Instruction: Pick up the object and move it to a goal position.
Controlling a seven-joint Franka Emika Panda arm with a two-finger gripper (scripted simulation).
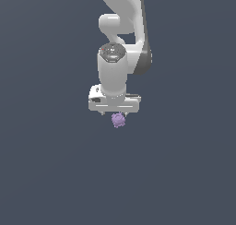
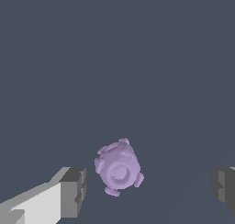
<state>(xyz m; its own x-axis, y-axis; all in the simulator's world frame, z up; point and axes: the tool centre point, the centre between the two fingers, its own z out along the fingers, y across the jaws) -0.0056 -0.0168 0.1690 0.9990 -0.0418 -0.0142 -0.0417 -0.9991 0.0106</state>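
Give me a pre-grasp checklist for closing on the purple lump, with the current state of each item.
1. End effector open: ok, both fingers stand wide apart in the wrist view.
2. Purple lump between the fingers: ok, though nearer one finger than the other.
3. Fingers clear of the lump: ok, a gap shows on both sides.
4. Fingers low enough to straddle the lump: cannot tell; in the exterior view the lump shows just below the end effector's body.
5. Nothing else in the closing path: ok, only bare surface in view.
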